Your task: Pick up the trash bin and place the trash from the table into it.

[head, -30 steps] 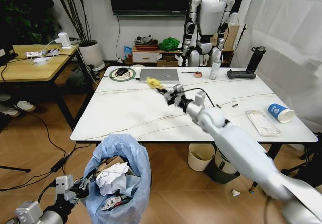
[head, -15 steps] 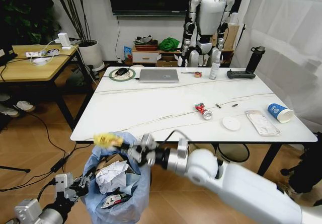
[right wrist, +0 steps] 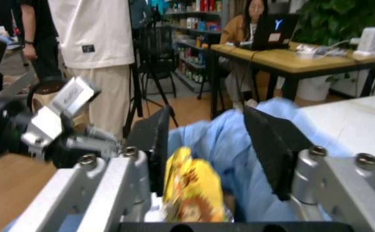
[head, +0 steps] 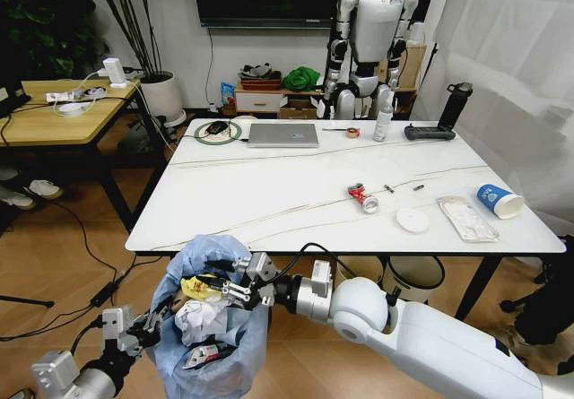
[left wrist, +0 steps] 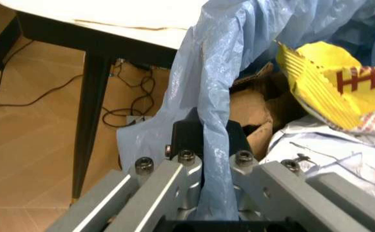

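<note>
Right arm was stretched across to the near left, wrist roughly level, and the right gripper [head: 218, 284] had its jaws spread apart, nothing pinched between them. Left arm was tucked low at the near-left corner, with the left gripper [head: 152, 320] pointing right and its jaws clamped on a fold of plastic.

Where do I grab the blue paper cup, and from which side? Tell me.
Take the blue paper cup across its mid-wall, from above. It lies on its side near the table's right edge, so the rounded wall faces up; a sideways approach would probably roll it.
</note>
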